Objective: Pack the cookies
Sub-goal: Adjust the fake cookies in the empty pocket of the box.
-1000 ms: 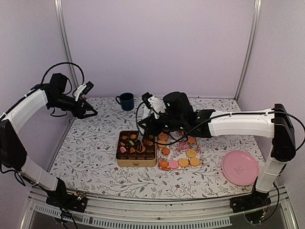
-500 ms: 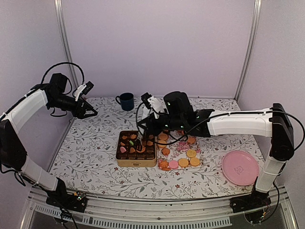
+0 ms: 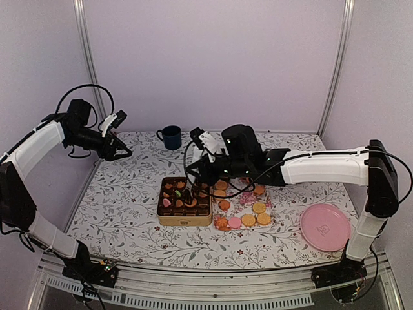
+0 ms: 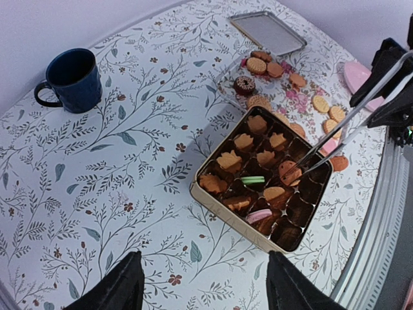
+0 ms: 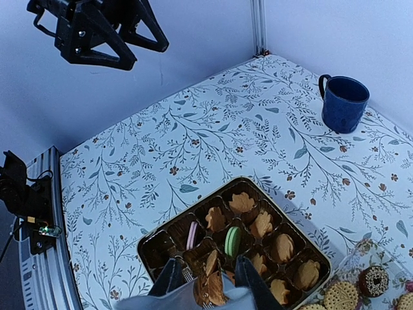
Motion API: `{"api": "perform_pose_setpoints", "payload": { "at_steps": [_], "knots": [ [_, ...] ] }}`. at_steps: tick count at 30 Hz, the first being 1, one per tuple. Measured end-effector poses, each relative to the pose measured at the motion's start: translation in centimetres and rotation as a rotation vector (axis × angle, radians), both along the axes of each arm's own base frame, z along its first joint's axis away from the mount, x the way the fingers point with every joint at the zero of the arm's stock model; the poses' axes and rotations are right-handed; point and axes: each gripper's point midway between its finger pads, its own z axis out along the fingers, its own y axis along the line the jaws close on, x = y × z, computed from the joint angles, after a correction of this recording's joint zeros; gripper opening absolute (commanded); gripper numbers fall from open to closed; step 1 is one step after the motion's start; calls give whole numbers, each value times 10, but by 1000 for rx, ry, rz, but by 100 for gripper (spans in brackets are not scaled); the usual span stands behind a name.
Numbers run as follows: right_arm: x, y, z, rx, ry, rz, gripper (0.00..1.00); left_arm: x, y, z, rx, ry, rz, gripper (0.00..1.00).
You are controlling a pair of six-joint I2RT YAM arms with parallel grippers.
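At the near right corner of the worktop (image 3: 122, 206) a pink plate (image 3: 326, 227) is laid flat; a faint mark at its centre is too small to be read. Further in, near the middle, a gold tin (image 3: 184, 221) divided into compartments is set. Just beside it on its right a flowered sheet (image 3: 247, 197) is spread, on which most of the cookies (image 3: 248, 220) are scattered. These are golden rounds, one pink one, and a dark brown ringed one made out clearly only from the two wrists. Inside the tin, leaf-shaped golden cookies, a green round and a pink one are lodged in separate compartments, best told apart in the two wrist views. The right fingers (image 5: 169, 276) are positioned over the tin and closing on metal tongs whose tips reach a golden cookie (image 5: 210, 284), held on edge at the compartments; whether it touches the tin cannot be told. In the top view this grip is largely hidden by the arm. A flat grey lid (image 4: 268, 32) beyond the sheet is shown by the left wrist view alone. The left fingers (image 4: 110, 290) are held released, wide apart with nothing between them, high above the left edge. A dark blue mug (image 3: 171, 137) is stood upright near the far edge.
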Motion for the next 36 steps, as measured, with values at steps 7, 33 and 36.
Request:
{"api": "perform_pose_setpoints", "payload": {
  "at_steps": [7,33,36],
  "knots": [
    [-3,-3,6,-5,-24,7,20,0,0,0,0,1,0,65],
    [4,-5,-2,-41,-81,32,38,0,0,0,0,3,0,65],
    [3,-2,-2,-38,-83,50,35,0,0,0,0,3,0,65]
  ]
}}
